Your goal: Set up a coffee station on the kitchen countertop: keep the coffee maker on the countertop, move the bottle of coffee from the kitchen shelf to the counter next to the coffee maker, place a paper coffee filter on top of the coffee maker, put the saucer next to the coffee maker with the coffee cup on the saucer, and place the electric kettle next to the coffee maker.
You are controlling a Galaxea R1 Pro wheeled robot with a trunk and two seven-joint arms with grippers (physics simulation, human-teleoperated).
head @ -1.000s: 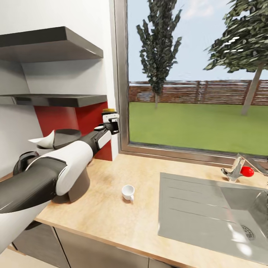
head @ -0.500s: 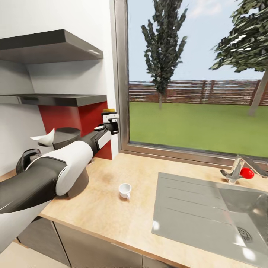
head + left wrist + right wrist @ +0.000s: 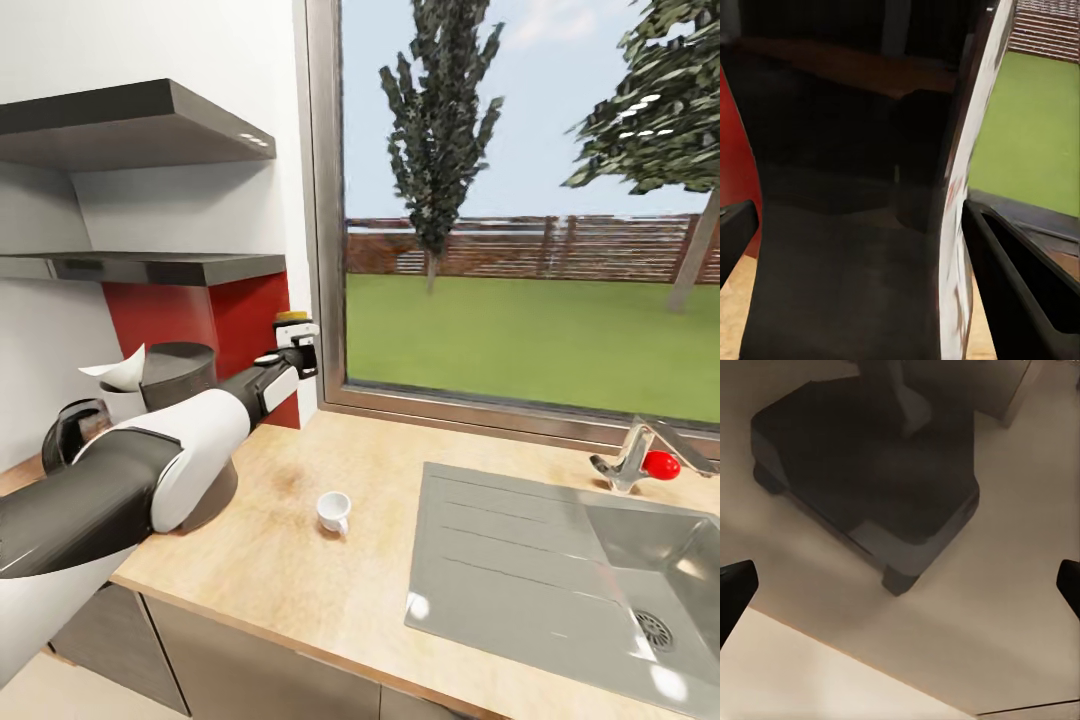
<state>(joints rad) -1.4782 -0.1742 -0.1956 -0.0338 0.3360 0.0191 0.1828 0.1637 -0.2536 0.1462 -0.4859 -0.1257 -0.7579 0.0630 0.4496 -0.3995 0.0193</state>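
Head view: left pincer (image 3: 296, 338) grips the bottle of coffee (image 3: 293, 322) above the bench (image 3: 300, 560); next, lower it beside the coffee maker (image 3: 178, 420). Right pincer (image 3: 900, 577) released.

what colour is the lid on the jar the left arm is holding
Yellow-gold, on the small dark coffee jar with a white label, held up near the window frame; clearest in the head view.

the left gripper (image 3: 296, 338) is holding the bottle of coffee (image 3: 292, 321) above the kitchen countertop (image 3: 290, 580), beside the coffee maker (image 3: 185, 420); the coffee cup (image 3: 334, 512) is sitting nearby.
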